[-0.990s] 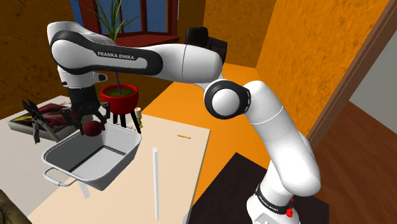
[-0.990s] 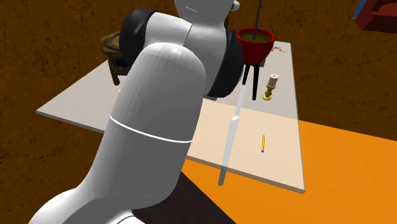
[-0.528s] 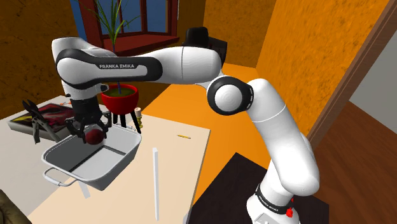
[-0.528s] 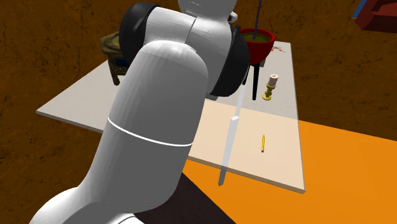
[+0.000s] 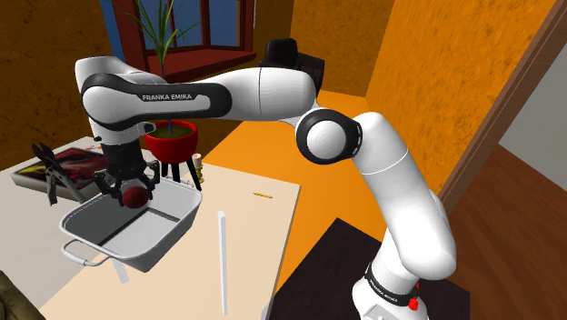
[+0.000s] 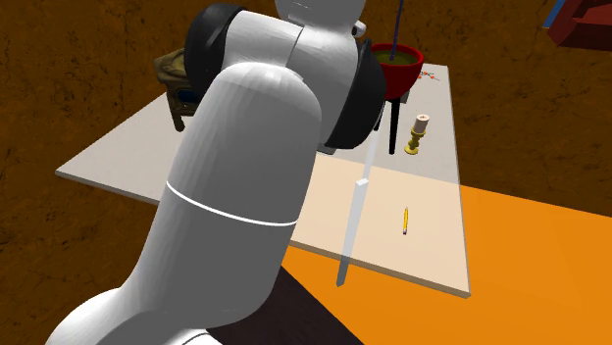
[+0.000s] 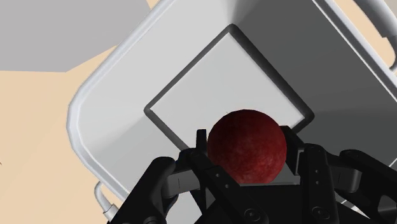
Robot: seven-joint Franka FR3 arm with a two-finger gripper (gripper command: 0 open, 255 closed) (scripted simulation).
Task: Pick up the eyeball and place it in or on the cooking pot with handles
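A dark red ball, the eyeball (image 7: 247, 147), sits clasped between my black fingers (image 7: 198, 147). In the shoulder view my gripper (image 5: 134, 194) hangs shut on the eyeball (image 5: 136, 195) just above the open mouth of the grey rectangular cooking pot (image 5: 178, 228), near its far rim. Looking along the gripper, the pot's flat bottom (image 7: 210, 83) lies straight beneath the ball, with its pale rim (image 7: 79, 121) around it. A looped handle (image 5: 80, 254) sticks out at the pot's near end.
A red plant pot on black legs (image 5: 173, 141) stands just behind the cooking pot, with a small candlestick (image 5: 196, 165) beside it. A pencil (image 5: 263, 195) and a long white stick (image 5: 222, 259) lie on the pale table. Dark clutter (image 5: 56, 168) lies at the shoulder view's left.
The gripper with the eyeball came down and a little to the shoulder view's right, over the pot's mouth. In the last half second it has barely moved.
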